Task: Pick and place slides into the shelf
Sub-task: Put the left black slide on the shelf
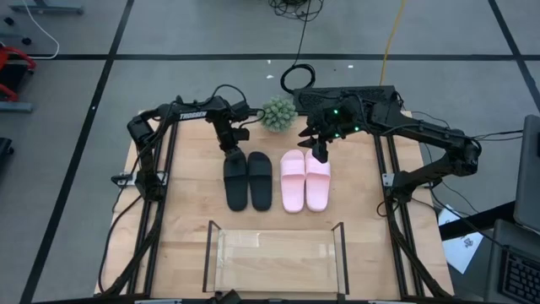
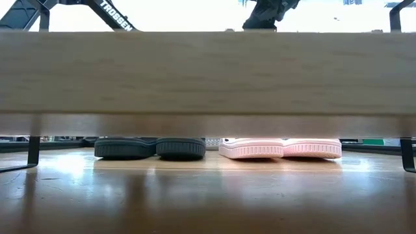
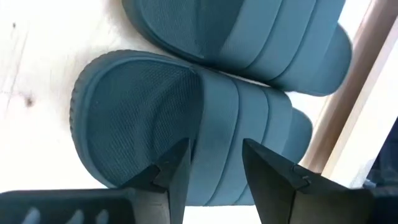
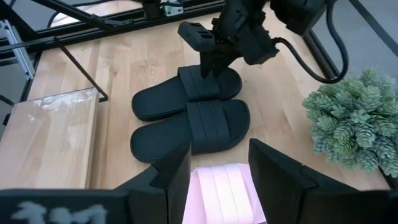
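From overhead I get even, bright light; the wooden table [image 1: 190, 221] shows only short soft shadows beside the black sandals [image 1: 248, 180] and pink sandals [image 1: 305, 179]. The clear shelf [image 1: 274, 257] near the front edge gives faint pale reflections. At table height, a blurred wooden band [image 2: 208, 75] fills the upper half, out of focus, and the room above it is blown out white. The tabletop there is glossy, with smeared reflections under the sandals. My left wrist camera is washed out along one side, with a bluish tint on the sandal [image 3: 186, 124]; its fingers [image 3: 174, 174] are slightly soft. The right wrist picture is sharp and evenly lit.
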